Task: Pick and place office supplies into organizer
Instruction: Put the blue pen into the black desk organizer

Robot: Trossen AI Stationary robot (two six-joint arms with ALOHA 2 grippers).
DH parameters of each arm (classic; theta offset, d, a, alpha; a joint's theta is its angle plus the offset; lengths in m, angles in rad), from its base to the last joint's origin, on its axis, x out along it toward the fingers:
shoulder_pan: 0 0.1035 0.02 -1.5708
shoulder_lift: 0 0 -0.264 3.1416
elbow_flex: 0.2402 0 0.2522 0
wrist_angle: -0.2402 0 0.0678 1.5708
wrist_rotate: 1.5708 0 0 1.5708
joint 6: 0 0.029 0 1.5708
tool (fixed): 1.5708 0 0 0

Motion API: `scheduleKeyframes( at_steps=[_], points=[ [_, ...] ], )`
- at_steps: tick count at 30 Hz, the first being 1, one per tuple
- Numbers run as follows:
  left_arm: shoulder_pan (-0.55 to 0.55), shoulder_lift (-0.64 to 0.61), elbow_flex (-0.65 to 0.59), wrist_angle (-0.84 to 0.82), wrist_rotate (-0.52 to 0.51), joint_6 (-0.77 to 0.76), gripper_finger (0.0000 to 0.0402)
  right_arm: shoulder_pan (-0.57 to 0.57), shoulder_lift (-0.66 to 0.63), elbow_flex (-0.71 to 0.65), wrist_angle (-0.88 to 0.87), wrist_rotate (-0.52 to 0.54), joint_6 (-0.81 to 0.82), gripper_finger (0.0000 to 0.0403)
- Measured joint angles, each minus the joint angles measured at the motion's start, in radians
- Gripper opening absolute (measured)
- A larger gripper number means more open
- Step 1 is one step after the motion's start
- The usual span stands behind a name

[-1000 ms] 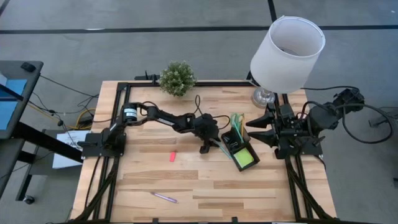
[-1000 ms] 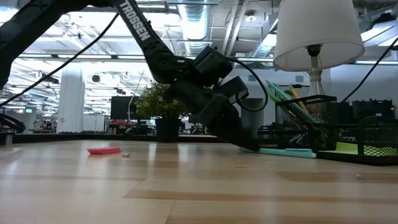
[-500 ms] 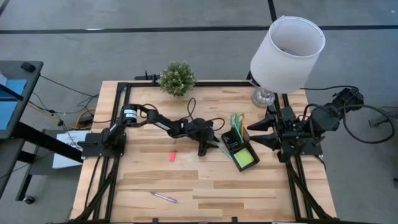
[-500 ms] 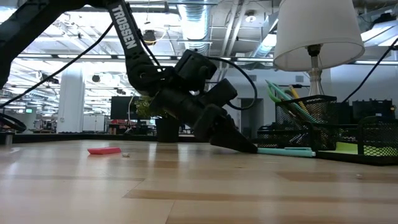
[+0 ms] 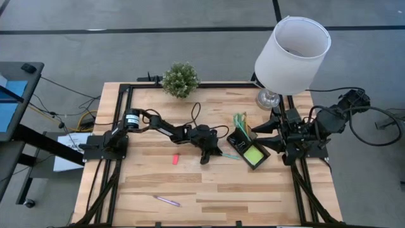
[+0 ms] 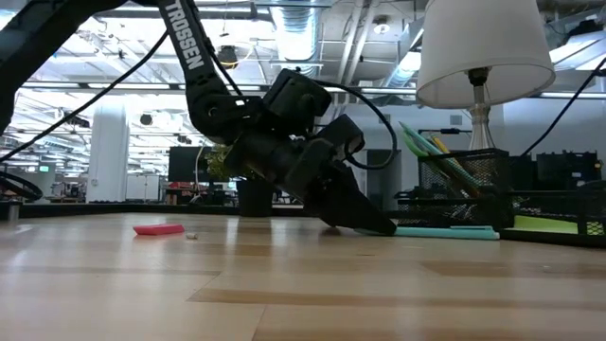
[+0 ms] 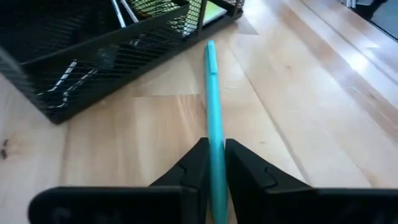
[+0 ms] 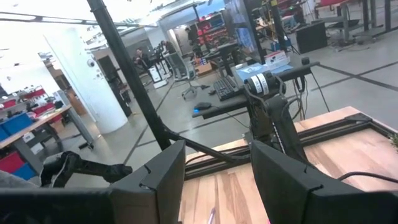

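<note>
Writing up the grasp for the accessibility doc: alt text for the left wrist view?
The left gripper is shut on a teal pen lying on the wooden table, the pen's far end near the black mesh organizer.

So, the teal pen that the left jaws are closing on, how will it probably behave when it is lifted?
The teal pen looks straight and rigid, so it probably will not bend. It is thin, likely light. The left gripper pinches it near one end, so the long free end toward the organizer may droop or swivel. Its smooth round body could slip or roll if released.
</note>
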Motion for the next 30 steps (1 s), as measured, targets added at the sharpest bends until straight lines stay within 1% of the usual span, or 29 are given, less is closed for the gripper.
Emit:
scheduleKeyframes(
  at_steps=[3,7,10,13,16,19,23,27,30],
  points=[
    [0.000,0.001,0.022,-0.027,0.000,0.000,0.0056,0.000,0.000,0.000,0.000,0.000,-0.003,0.0175],
    [-0.003,0.002,0.028,-0.033,-0.044,-0.003,0.0091,0.000,0.000,0.000,0.000,0.000,-0.007,0.0175],
    [-0.009,0.001,0.030,-0.048,-0.058,0.034,0.0115,0.000,0.000,0.000,0.000,0.000,-0.007,0.0175],
    [-0.024,-0.002,0.031,-0.073,-0.117,0.091,0.0129,0.000,0.000,0.000,0.000,0.000,-0.007,0.0175],
    [-0.041,-0.002,0.031,-0.069,-0.217,0.105,0.0131,0.000,0.006,0.000,0.000,0.000,-0.007,0.0175],
    [-0.050,-0.003,0.031,-0.063,-0.282,0.104,0.0121,0.005,0.011,0.000,0.000,-0.002,-0.007,0.0175],
    [-0.054,-0.002,0.031,-0.062,-0.283,0.104,0.0095,0.009,0.028,0.000,-0.002,-0.002,-0.007,0.0175],
    [-0.060,-0.002,0.033,-0.069,-0.305,0.098,0.0054,0.010,0.040,0.000,0.000,-0.002,-0.001,0.0175],
    [-0.060,-0.002,0.033,-0.069,-0.300,0.049,0.0018,0.013,0.040,0.000,0.005,0.000,0.005,0.0175]
  ],
)
